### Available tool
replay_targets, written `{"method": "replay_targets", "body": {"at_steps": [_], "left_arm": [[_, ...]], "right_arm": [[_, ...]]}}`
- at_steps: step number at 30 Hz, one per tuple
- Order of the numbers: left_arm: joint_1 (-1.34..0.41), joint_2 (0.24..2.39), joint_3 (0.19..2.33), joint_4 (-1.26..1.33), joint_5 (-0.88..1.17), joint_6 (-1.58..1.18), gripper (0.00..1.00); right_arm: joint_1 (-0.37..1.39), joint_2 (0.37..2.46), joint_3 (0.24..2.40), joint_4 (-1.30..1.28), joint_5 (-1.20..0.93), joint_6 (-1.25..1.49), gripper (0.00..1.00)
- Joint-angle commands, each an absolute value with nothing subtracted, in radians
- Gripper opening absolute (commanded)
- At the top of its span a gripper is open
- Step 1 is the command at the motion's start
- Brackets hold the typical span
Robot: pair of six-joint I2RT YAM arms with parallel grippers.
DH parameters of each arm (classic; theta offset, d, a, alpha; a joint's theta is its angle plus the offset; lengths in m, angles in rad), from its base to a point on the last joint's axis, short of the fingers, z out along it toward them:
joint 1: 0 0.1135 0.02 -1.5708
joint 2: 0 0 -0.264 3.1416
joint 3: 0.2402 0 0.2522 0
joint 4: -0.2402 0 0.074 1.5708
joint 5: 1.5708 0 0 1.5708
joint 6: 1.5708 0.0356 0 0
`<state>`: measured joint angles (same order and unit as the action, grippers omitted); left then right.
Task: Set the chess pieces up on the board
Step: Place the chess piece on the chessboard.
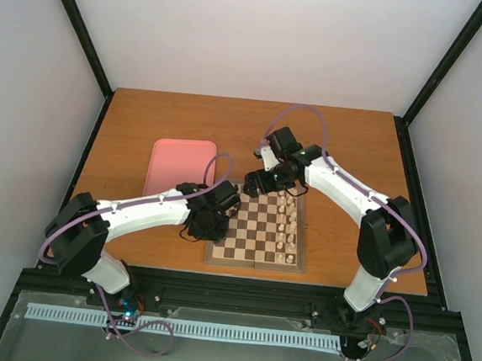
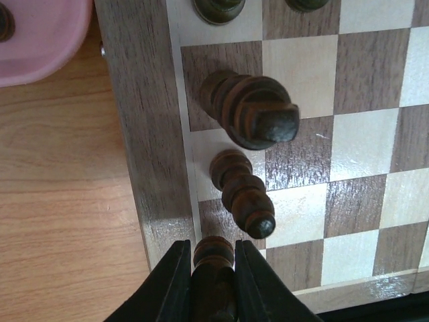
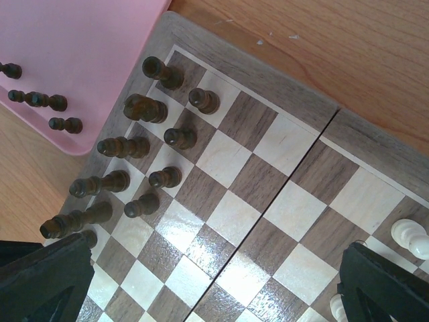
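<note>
your left gripper (image 2: 213,249) clamps a dark piece (image 2: 213,272) at the board (image 2: 144,168) edge.
your right gripper (image 3: 214,285) hangs wide open above the board's far side.

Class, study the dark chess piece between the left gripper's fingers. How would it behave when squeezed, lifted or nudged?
The dark chess piece in the left gripper looks like turned wood, so probably stiff and light. It seems tall and narrow, so a nudge would likely tip it. Its round, ringed body could then roll across the glossy board.
</note>
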<state>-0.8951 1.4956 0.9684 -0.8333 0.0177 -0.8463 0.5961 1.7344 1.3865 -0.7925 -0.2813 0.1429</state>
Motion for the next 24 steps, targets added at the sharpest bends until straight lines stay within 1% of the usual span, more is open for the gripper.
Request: {"method": "replay_targets", "body": {"at_steps": [1,20,24], "left_arm": [[-0.908,1.518,1.004,-0.815,0.009,-0.852,0.01],[-0.91,1.57,1.042,-0.803,0.031,-0.835,0.02],[-0.909,1.568,1.039,-0.802,0.032,-0.835,0.05]], "right_arm": [[0.589,1.699,1.381,-0.78,-0.287,0.139,1.0],[0.589,1.7,1.365,-0.779,-0.293,0.125,1.0],[0.589,1.701,1.361,-0.778,-0.297,0.124,1.0]]}}
